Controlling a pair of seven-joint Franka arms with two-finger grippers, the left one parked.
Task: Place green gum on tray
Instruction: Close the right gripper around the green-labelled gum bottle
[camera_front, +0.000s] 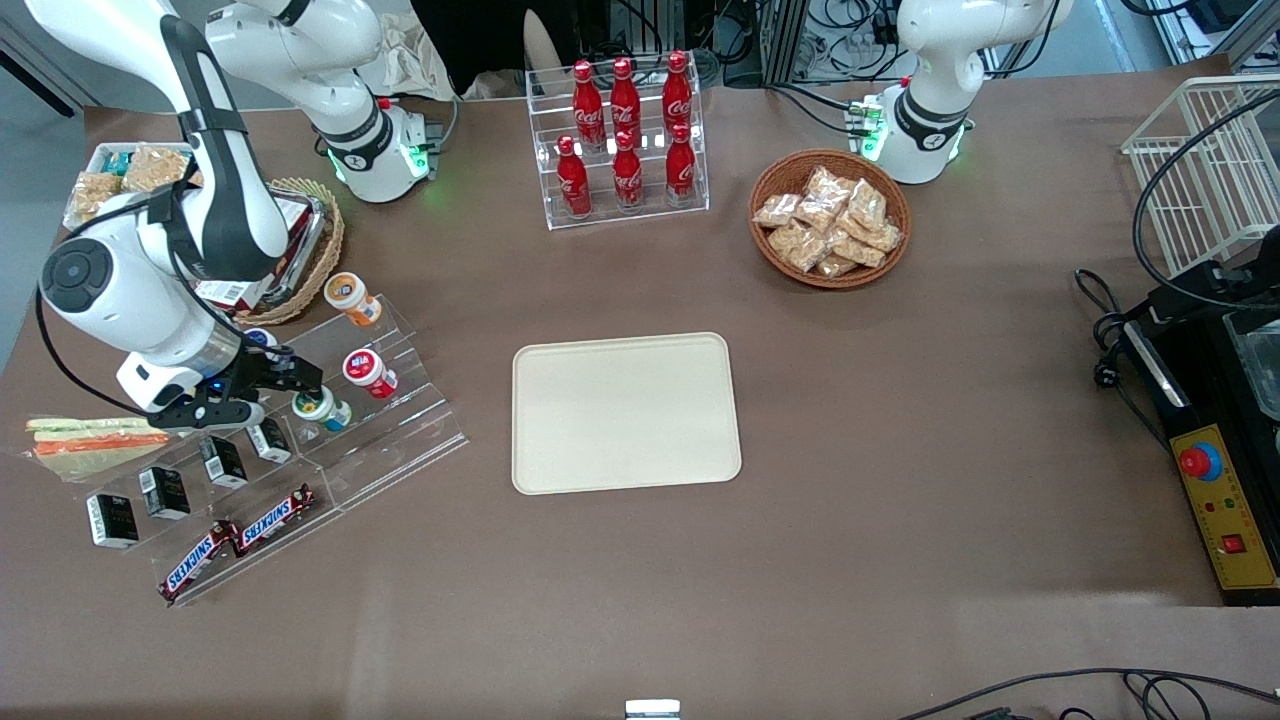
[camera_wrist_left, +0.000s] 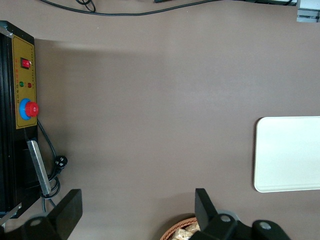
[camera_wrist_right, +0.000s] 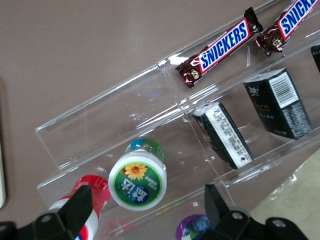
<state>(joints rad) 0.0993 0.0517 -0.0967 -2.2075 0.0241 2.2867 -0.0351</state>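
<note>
The green gum (camera_front: 322, 407) is a small bottle with a green-rimmed white lid, standing on the clear stepped display rack (camera_front: 400, 440). It also shows in the right wrist view (camera_wrist_right: 138, 181), lid facing the camera. My right gripper (camera_front: 285, 378) is open and hovers just above the gum, its two dark fingers (camera_wrist_right: 82, 206) wide apart to either side of the lid, not touching it (camera_wrist_right: 148, 209). The cream-beige tray (camera_front: 625, 412) lies bare in the table's middle, toward the parked arm from the rack; its edge shows in the left wrist view (camera_wrist_left: 287, 152).
A red-lidded bottle (camera_front: 368, 372), an orange-lidded one (camera_front: 350, 297) and a purple-lidded one (camera_wrist_right: 194, 227) share the rack with black boxes (camera_front: 222, 462) and Snickers bars (camera_front: 275, 520). A cola rack (camera_front: 625, 135), snack baskets (camera_front: 830, 218) and a control box (camera_front: 1225, 500) stand around.
</note>
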